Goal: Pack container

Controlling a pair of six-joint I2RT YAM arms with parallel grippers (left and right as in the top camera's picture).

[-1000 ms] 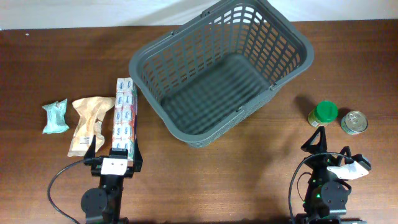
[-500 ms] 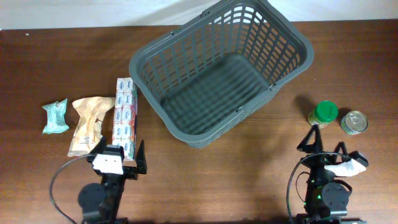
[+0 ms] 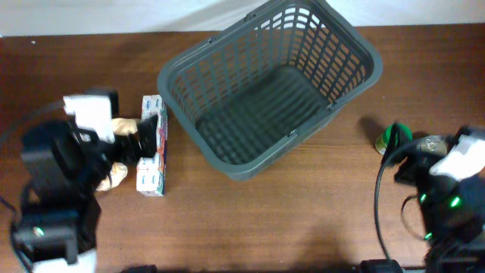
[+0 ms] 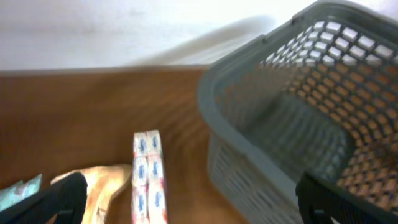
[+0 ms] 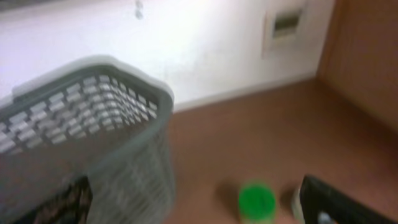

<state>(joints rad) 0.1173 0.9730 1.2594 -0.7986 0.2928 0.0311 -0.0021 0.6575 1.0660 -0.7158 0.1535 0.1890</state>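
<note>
The container, a large dark grey lattice basket [image 3: 265, 106], stands empty and skewed at the middle back of the table. It also shows in the left wrist view [image 4: 298, 99] and the right wrist view [image 5: 93, 112]. My left gripper [image 3: 144, 136] is raised over the items left of the basket, open and empty; the left wrist view [image 4: 196, 205] shows its fingers spread wide. My right gripper [image 3: 405, 152] is raised near the jar and can at the right. It is open and empty in the right wrist view [image 5: 205, 205].
A long white box with blue and red print [image 3: 154, 148] [image 4: 149, 174] lies left of the basket. A tan pouch [image 3: 117, 174] [image 4: 109, 186] and a teal packet [image 4: 18, 190] lie further left. A green-lidded jar [image 3: 394, 135] [image 5: 257, 202] and a metal can [image 3: 432, 142] stand at the right.
Both arms have lifted from the front edge and swung toward the back. The left one now hangs over the left items, the right one by the jar and can.
</note>
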